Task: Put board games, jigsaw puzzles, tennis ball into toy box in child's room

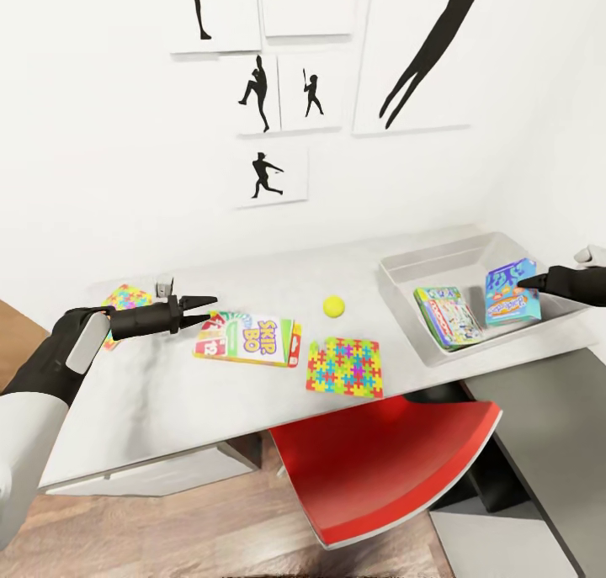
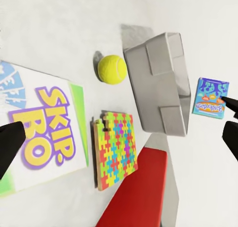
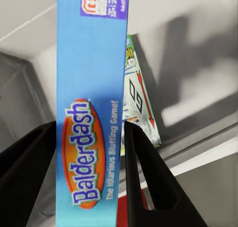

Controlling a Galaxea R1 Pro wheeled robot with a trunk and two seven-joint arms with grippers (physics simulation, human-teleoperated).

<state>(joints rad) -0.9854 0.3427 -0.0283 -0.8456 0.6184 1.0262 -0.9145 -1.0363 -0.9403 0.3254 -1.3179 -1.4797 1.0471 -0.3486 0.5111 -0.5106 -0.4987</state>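
Note:
The white, red and yellow SKIP-BO board game (image 1: 248, 338) (image 2: 44, 133) lies flat on the table (image 1: 168, 393). My left gripper (image 1: 206, 307) hovers open at its left end, holding nothing. The tennis ball (image 1: 334, 306) (image 2: 111, 69) rests between that box and the toy box (image 1: 404, 267) (image 2: 153, 83). One jigsaw puzzle (image 1: 344, 367) (image 2: 115, 147) lies near the front edge, another (image 1: 126, 300) behind my left arm. The green board game (image 1: 448, 315) (image 3: 139, 103) lies inside the toy box. Above the toy box, my right gripper (image 1: 526, 283) (image 3: 91, 152) is shut on the blue board game (image 1: 509, 296) (image 3: 91, 103) (image 2: 210, 98).
A red chair (image 1: 379, 469) (image 2: 134, 197) is tucked under the table's front edge. The lower dark-grey section (image 1: 539, 426) runs along the right. A white wall with black silhouette posters (image 1: 268, 177) stands right behind the table.

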